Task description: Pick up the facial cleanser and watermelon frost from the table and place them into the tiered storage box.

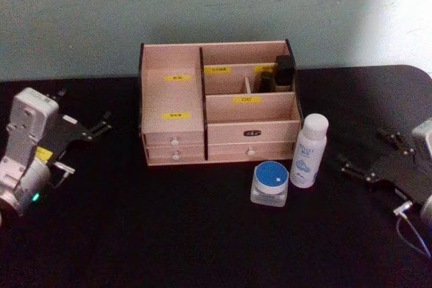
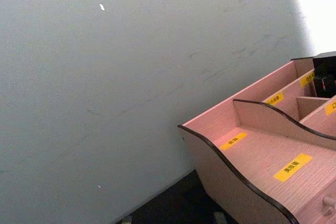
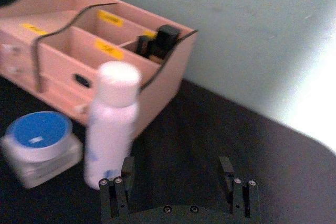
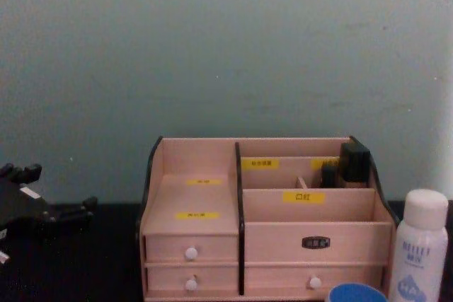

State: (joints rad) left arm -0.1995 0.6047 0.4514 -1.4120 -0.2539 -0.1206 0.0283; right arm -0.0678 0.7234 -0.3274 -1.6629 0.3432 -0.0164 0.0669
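The facial cleanser point(image 1: 308, 151), a tall white bottle with blue lettering, stands upright just off the front right corner of the tiered storage box point(image 1: 174, 128). The watermelon frost point(image 1: 271, 183), a squat jar with a blue lid, sits in front of the box, touching or nearly touching the bottle's left side. My right gripper point(image 1: 368, 152) is open to the right of the bottle, low over the table and apart from it. In the right wrist view the bottle appears by the left fingertip, not between the fingertips, with the jar point(image 3: 41, 140) beside it. My left gripper point(image 1: 84, 146) is open, far left of the box.
Dark items point(image 1: 283, 72) stand in the box's back right compartment. The black tabletop point(image 1: 169, 234) has free room in front and on both sides. A grey-green wall point(image 4: 226, 47) rises right behind the box point(image 4: 191, 203). The table's far right corner is rounded.
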